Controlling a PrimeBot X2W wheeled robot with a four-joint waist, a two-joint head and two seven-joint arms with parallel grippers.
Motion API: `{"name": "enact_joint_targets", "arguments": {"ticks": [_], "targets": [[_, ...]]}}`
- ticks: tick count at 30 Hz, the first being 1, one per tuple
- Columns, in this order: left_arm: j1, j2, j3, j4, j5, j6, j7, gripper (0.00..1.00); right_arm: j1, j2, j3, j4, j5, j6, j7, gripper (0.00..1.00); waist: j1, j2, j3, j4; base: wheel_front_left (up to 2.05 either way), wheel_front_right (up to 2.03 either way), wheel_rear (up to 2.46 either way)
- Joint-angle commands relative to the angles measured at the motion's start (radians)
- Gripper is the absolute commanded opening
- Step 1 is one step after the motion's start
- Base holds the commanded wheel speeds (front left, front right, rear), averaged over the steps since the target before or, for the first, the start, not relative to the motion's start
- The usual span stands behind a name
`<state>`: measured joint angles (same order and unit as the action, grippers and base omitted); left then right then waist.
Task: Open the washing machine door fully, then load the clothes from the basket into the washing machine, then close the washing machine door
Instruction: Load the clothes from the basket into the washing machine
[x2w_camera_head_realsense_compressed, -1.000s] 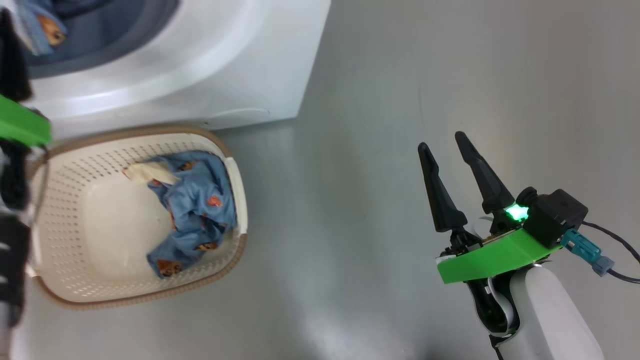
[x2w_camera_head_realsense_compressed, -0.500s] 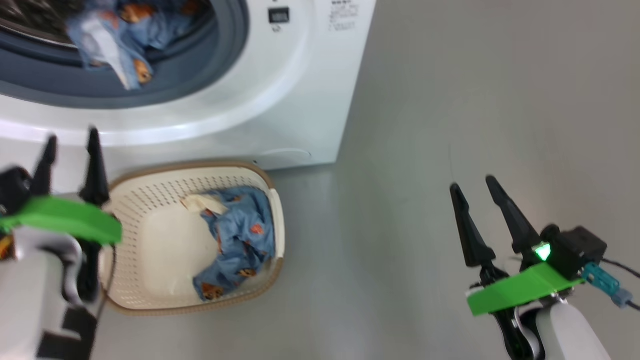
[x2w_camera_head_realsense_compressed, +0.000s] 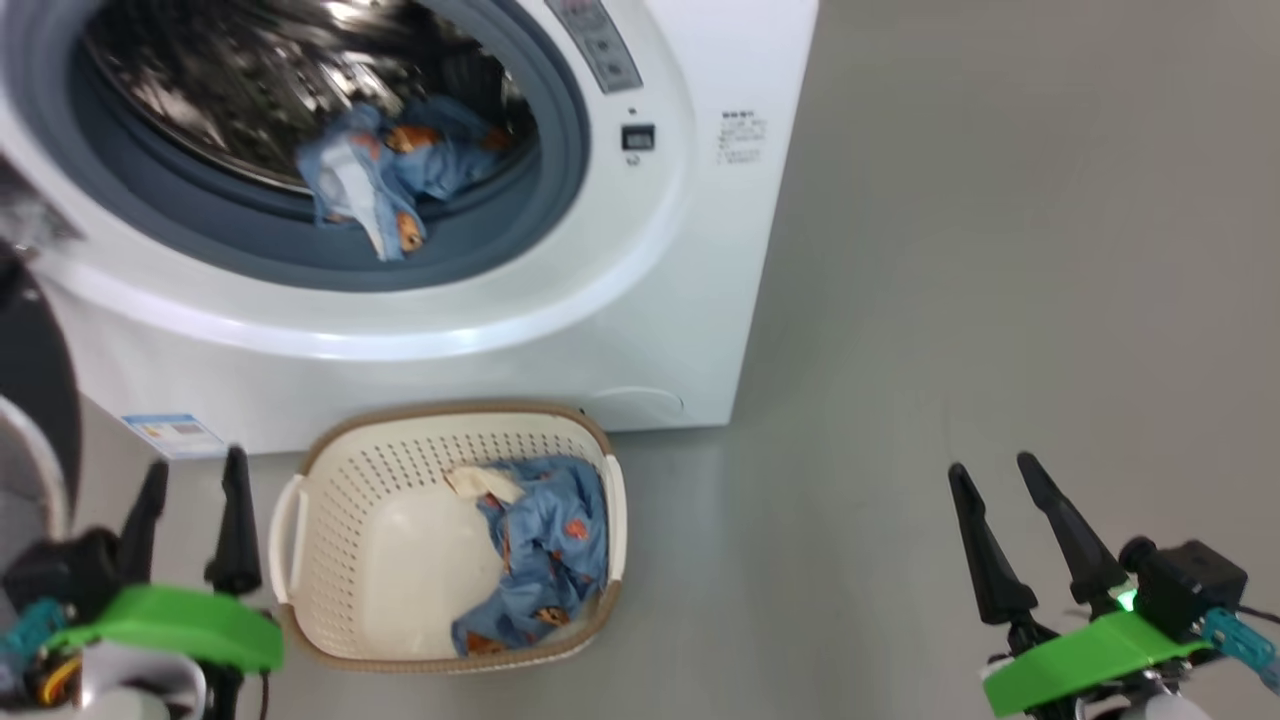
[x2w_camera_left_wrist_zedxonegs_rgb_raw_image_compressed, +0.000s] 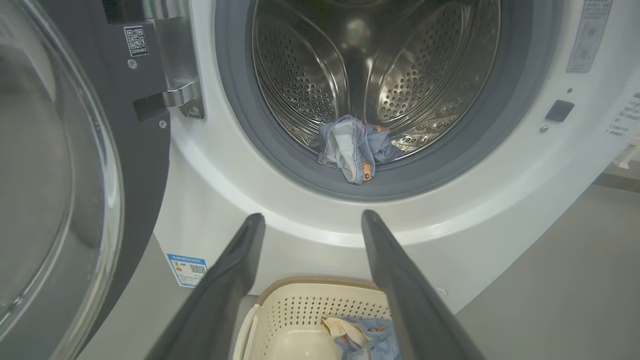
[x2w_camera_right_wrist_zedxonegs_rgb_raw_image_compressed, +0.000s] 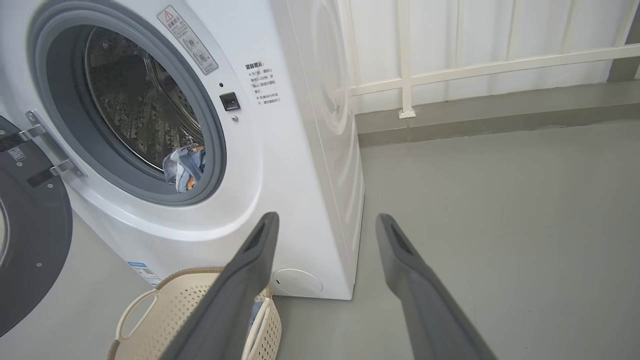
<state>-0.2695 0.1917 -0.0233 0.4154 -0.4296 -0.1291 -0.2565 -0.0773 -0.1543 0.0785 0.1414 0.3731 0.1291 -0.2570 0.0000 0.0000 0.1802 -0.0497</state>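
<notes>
The white washing machine (x2w_camera_head_realsense_compressed: 640, 330) stands with its black glass door (x2w_camera_left_wrist_zedxonegs_rgb_raw_image_compressed: 75, 165) swung open to the left. One light blue printed garment (x2w_camera_head_realsense_compressed: 385, 190) lies at the drum's front lip, also seen as a small bundle (x2w_camera_left_wrist_zedxonegs_rgb_raw_image_compressed: 357, 147). The cream basket (x2w_camera_head_realsense_compressed: 350, 540) sits on the floor in front of the machine, with more blue clothes (x2w_camera_head_realsense_compressed: 545, 560) piled at its right side. My left gripper (x2w_camera_head_realsense_compressed: 193, 478) is open and empty, just left of the basket. My right gripper (x2w_camera_head_realsense_compressed: 997, 475) is open and empty over bare floor, far right of the basket.
A grey floor (x2w_camera_head_realsense_compressed: 1000, 250) stretches to the right of the machine. A white railing (x2w_camera_right_wrist_zedxonegs_rgb_raw_image_compressed: 500, 65) and a low kerb run along the back wall behind it. The open door (x2w_camera_right_wrist_zedxonegs_rgb_raw_image_compressed: 30, 235) takes up the space left of the basket.
The head camera has tilted up, so the drum opening and the basket have slid down the picture. My left gripper is still in view beside the basket. Both grippers remain open.
</notes>
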Motion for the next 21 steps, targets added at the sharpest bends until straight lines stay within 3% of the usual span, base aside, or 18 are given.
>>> {"name": "enact_joint_targets", "arguments": {"ticks": [1,21], "targets": [[0.02,0.026,0.041,-0.042,0.018,-0.002,-0.005,1.0,0.016,-0.013,0.014,-0.022,0.011,0.002,-0.005,1.0,0.0,0.0,-0.052,0.034,0.0,0.0,0.0],[0.302,-0.006,0.114,-0.244,0.071,-0.002,-0.005,1.0,0.112,-0.036,-0.028,-0.046,0.025,0.002,-0.005,1.0,0.0,0.0,-0.125,0.032,0.0,0.0,0.0]]}}
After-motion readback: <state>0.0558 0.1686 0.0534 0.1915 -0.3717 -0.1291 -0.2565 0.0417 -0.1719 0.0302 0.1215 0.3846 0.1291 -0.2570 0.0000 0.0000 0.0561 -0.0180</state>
